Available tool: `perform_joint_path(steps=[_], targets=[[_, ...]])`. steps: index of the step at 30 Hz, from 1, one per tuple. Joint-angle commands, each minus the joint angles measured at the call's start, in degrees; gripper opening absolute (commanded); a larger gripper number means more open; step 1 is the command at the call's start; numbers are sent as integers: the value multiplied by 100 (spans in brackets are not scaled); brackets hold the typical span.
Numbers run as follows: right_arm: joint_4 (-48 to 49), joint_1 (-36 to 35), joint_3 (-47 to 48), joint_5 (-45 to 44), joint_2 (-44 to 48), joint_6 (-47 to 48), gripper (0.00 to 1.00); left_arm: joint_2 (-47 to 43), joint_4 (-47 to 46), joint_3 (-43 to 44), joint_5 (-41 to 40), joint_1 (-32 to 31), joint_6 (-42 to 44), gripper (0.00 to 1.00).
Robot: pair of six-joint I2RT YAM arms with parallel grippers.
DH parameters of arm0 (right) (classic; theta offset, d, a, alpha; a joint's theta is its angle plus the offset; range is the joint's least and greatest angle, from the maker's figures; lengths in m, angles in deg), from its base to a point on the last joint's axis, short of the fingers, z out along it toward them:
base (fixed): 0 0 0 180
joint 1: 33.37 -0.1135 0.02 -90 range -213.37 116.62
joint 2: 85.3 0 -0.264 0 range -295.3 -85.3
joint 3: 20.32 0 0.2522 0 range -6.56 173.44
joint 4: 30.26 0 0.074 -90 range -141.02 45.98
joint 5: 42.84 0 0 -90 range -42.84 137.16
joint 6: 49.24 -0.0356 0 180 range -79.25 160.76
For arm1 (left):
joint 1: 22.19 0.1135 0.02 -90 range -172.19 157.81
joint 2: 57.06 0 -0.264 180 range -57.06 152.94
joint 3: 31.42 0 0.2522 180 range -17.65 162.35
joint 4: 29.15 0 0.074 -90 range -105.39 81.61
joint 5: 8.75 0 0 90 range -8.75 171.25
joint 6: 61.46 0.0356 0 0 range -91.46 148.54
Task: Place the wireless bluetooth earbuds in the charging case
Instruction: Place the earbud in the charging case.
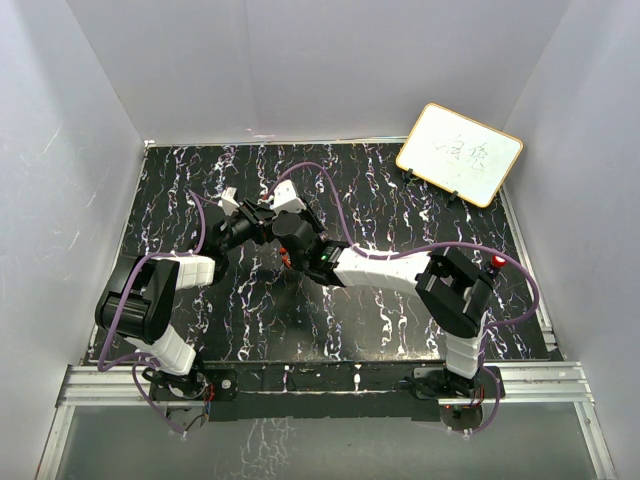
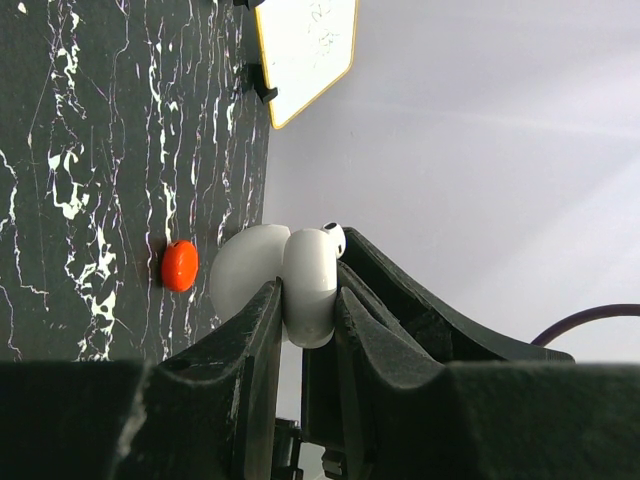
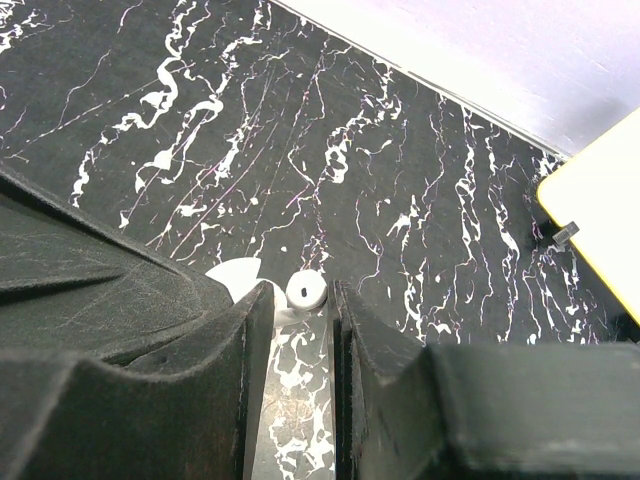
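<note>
The white charging case (image 2: 312,285) is pinched between the fingers of my left gripper (image 2: 308,292), held up above the black marbled mat, and its open lid (image 2: 243,272) shows behind the left finger. A white earbud (image 3: 306,291) sits between the fingertips of my right gripper (image 3: 300,292), right beside the case lid (image 3: 232,274). In the left wrist view this earbud (image 2: 333,237) shows at the top edge of the case. A small red piece (image 2: 180,265) lies on the mat near the middle of the table. Both grippers (image 1: 262,218) meet at mid-table.
A yellow-framed whiteboard (image 1: 459,153) leans at the back right corner. White walls enclose the mat (image 1: 400,200) on three sides. A red spot (image 1: 497,261) shows beside the right arm's elbow. Purple cables loop over both arms.
</note>
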Motion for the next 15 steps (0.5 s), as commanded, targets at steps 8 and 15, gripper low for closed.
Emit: perform_joint_path(steps=[8, 15], targets=[[81, -21, 293, 134, -54, -180, 27, -7, -364, 113, 33, -28, -97, 0], [51, -2, 326, 153, -40, -211, 27, 19, -427, 88, 29, -26, -114, 0]])
